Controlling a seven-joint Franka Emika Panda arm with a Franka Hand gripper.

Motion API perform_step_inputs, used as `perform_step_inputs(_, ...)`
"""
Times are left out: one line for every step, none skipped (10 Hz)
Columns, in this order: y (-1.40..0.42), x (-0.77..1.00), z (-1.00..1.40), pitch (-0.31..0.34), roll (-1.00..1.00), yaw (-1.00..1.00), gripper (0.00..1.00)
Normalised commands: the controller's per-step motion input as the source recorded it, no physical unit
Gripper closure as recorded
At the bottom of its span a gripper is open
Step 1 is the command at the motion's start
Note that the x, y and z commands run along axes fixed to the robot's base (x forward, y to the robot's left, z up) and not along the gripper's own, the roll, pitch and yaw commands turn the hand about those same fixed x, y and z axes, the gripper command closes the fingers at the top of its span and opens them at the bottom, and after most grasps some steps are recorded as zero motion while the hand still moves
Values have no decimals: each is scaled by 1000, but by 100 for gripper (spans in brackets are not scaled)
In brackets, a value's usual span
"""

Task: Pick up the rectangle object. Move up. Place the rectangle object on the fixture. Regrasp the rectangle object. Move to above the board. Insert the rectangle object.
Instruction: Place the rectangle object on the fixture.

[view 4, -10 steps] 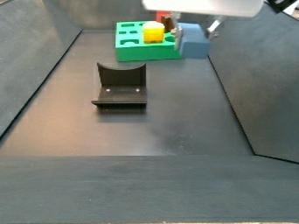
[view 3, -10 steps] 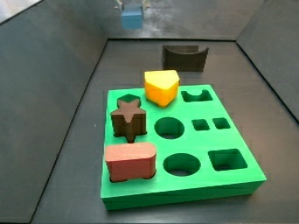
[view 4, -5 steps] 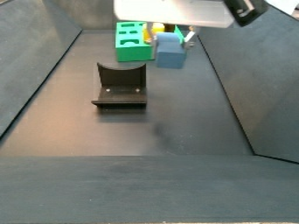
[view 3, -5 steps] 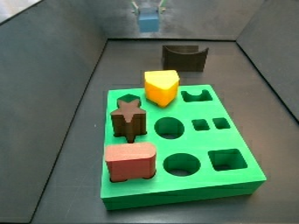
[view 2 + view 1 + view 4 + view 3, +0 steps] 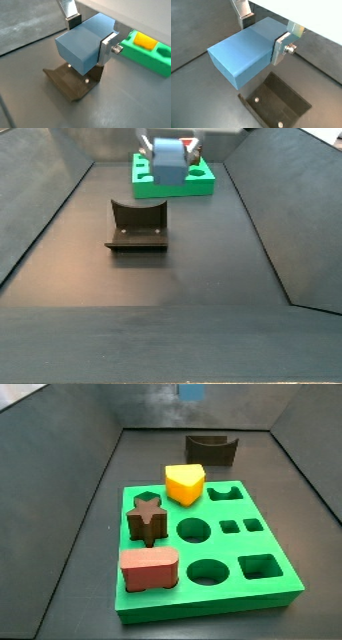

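So the block (image 5: 246, 55) looks like a rigid, light little brick with smooth faces, probably a bit slippery, so we'd pinch it flat across two opposite sides. That's how it sits now: the gripper (image 5: 264, 30) is closed on it, one plate either side, block sticking out past the fingertips. We've got it up in the air, with the fixture (image 5: 72, 82) on the floor just below and the board (image 5: 177, 178) further off
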Motion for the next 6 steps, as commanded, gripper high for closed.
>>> perform_step_inputs(60, 943, 182, 181, -1000, -64, 100)
perform_step_inputs(56, 858, 113, 188, -1000, -75, 100)
perform_step_inputs(55, 762, 39, 197, -1000, -92, 100)
perform_step_inputs(51, 697, 10, 199, -1000, -111, 100)
perform_step_inputs(52, 612, -3, 201, -984, -139, 100)
perform_step_inputs(53, 545, -5, 171, -818, -141, 100)
